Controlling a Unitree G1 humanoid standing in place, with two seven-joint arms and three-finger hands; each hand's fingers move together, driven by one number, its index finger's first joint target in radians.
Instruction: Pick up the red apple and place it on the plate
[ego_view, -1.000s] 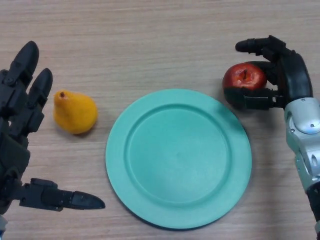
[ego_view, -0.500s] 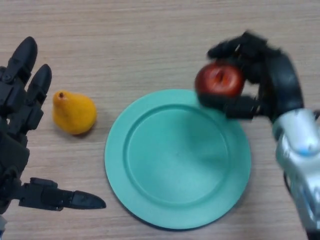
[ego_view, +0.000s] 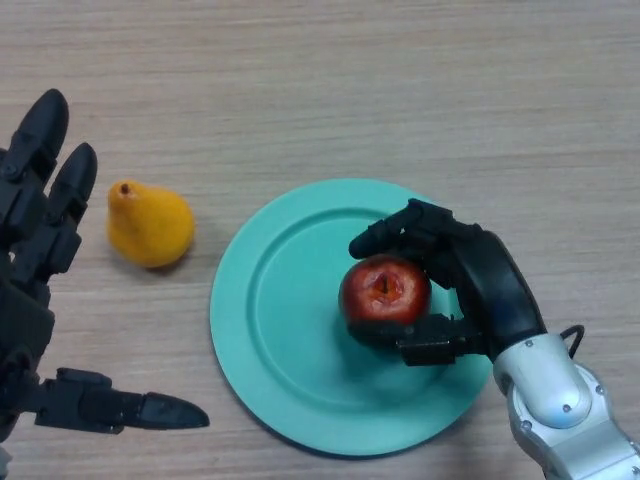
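Observation:
The red apple (ego_view: 384, 291) is over the middle-right of the teal plate (ego_view: 290, 330), stem dimple up. My right hand (ego_view: 478, 285) is shut on the apple, fingers curled over its far side and thumb under its near side. I cannot tell whether the apple rests on the plate or hangs just above it. My left hand (ego_view: 30, 290) is open at the left edge, fingers straight, thumb pointing right along the near edge, holding nothing.
A yellow pear (ego_view: 148, 224) lies on the wooden table (ego_view: 330, 80) left of the plate, close to my left hand's fingers.
My right hand has carried the apple from the table right of the plate, up and left, then down over the plate's middle-right. My left hand has barely moved.

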